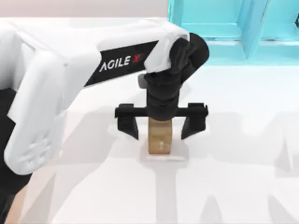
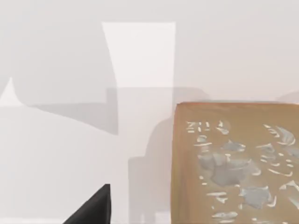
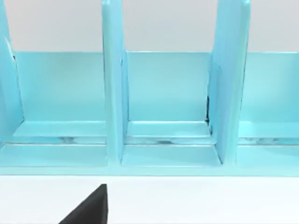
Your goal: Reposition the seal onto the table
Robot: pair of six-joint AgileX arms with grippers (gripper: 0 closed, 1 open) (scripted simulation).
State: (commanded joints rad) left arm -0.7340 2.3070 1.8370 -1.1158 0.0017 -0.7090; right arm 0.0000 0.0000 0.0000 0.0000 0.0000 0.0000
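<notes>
1 seal (image 1: 159, 139) – 1 table (image 1: 233, 177) – 1 shelf unit (image 1: 233, 28).

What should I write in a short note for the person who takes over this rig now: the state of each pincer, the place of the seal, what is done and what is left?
Left pincer: open, above the middle of the table, its fingers on both sides of the seal and apart from it.
Right pincer: its wrist view faces the turquoise shelf unit; open or shut cannot be told.
Seal: stands upright on the white table, with nothing holding it.
Done: the seal appears to be placed on the table and released.
Left: probably only to lift the left arm straight up and away without touching the seal.
</notes>
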